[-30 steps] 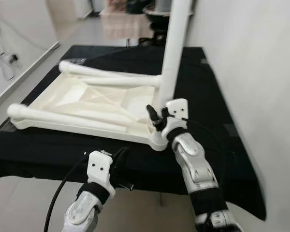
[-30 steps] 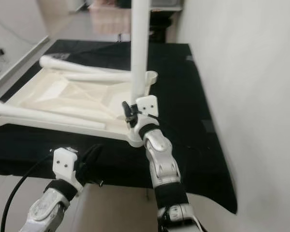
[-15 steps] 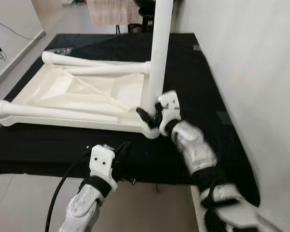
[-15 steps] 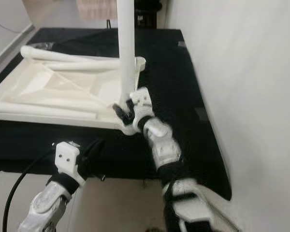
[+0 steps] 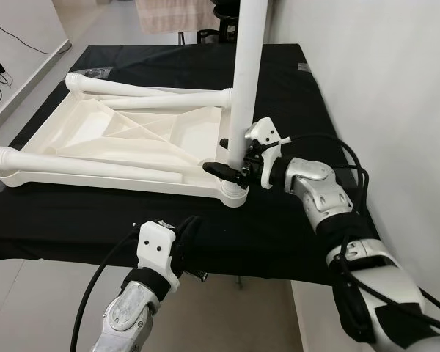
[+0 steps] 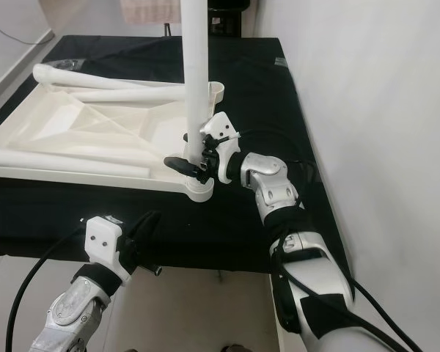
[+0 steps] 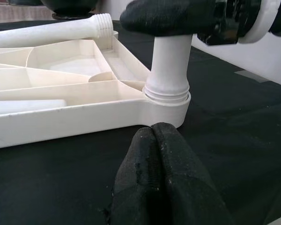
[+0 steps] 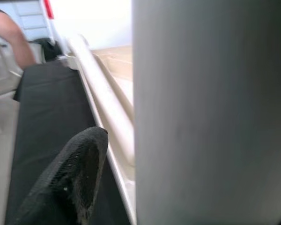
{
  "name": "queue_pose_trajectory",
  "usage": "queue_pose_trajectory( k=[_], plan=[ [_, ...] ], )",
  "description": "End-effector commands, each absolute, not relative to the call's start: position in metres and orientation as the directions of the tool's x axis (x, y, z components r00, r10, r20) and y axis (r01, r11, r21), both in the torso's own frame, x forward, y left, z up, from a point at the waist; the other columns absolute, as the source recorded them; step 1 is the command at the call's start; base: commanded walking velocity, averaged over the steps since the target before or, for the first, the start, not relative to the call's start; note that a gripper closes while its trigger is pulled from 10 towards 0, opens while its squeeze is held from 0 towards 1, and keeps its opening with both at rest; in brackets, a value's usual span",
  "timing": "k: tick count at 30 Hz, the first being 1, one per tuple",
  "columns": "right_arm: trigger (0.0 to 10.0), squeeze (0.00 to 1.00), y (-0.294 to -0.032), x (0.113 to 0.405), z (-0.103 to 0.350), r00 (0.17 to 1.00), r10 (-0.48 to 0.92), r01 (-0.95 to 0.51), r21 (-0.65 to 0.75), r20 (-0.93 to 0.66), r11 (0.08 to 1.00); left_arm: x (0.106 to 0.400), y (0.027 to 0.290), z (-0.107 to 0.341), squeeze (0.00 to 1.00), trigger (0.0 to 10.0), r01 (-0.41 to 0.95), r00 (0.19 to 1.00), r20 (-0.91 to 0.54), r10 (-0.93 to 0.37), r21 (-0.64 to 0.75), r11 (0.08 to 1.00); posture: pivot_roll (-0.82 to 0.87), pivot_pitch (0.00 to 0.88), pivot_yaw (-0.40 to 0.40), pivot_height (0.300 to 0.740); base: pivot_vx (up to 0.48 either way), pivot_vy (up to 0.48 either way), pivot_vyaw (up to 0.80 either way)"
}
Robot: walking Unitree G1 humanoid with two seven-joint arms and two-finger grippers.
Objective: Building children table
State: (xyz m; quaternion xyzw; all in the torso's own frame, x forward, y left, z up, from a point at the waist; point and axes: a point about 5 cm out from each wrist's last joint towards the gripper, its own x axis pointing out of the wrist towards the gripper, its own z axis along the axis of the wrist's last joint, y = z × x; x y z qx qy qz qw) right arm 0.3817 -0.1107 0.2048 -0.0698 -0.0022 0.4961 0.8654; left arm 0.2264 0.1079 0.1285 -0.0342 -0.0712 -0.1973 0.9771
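Tabletop: white children's tabletop lies upside down on the black-covered table, nearer its left edge.
Upright leg: white leg stands in the tabletop's near right corner socket.
Right claw: right claw closed around the leg's base.
Left claw: left claw pressed closed, empty, at the table's near edge, before that corner.

One tabletop, four legs, two tools.

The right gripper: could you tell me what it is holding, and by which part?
The right gripper holds the upright table leg near its base, just above the tabletop's corner socket.
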Motion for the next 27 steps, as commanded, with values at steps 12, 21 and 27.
queue_pose_trajectory(
  k=[12,21,27],
  plan=[
    [0.0,0.00,-0.117,0.381,0.191,0.473,0.880,-0.881,-0.020,-0.047,0.472,0.224,0.109,0.124,0.00,10.0,0.383,0.917,0.135,-0.375,-0.039,0.923,0.16,0.114,-0.024,0.740,0.000,0.000,0.00],
    [0.0,0.00,-0.130,0.367,0.128,0.929,0.295,-0.321,-0.088,-0.225,0.943,0.222,0.111,0.127,0.00,10.0,0.383,0.917,0.141,-0.374,-0.041,0.923,0.13,0.150,-0.020,0.740,0.000,0.000,0.00],
    [0.0,0.00,-0.114,0.341,0.111,0.928,0.261,-0.277,-0.025,-0.265,0.960,0.223,0.112,0.127,0.00,10.0,0.386,0.916,0.139,-0.377,-0.043,0.922,0.11,0.138,0.007,0.740,0.000,0.000,0.00]
  ],
)
